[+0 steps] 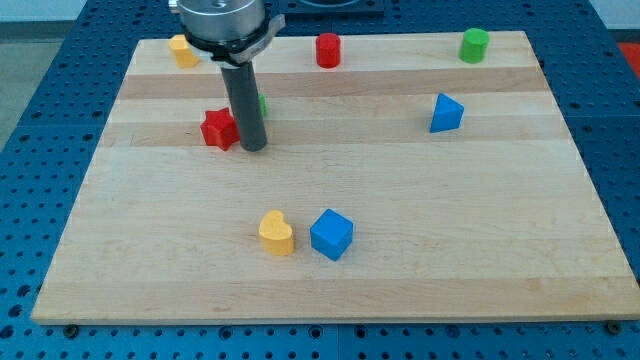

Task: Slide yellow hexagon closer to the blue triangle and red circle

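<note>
The yellow hexagon [183, 50] sits near the board's top left corner. The red circle [328, 50] is at the top centre, well to the hexagon's right. The blue triangle [446, 112] lies at the right, below and right of the red circle. My tip [253, 148] rests on the board just right of a red star [219, 129], below and to the right of the yellow hexagon and apart from it.
A green block [262, 103] is mostly hidden behind the rod. A green cylinder [474, 44] stands at the top right. A yellow heart [277, 234] and a blue cube [331, 234] sit side by side at the bottom centre. The wooden board [480, 230] ends at the blue pegboard.
</note>
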Controlling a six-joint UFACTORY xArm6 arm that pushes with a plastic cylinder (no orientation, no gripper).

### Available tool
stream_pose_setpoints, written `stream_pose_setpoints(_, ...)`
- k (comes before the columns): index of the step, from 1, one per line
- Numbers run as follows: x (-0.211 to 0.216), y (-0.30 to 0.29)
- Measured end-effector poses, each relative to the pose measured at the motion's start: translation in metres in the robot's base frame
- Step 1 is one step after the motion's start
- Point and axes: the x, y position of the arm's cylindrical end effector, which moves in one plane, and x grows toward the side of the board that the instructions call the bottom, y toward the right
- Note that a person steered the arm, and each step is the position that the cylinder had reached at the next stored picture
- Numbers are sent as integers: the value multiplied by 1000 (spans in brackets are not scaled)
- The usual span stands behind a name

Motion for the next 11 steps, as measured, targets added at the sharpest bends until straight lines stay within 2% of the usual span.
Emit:
stream_pose_setpoints(3,-30,-6)
stream_pose_setpoints(6,-12,-77)
stream_pose_setpoints(8,20,-77)
stream_pose_setpoints(11,27,-107)
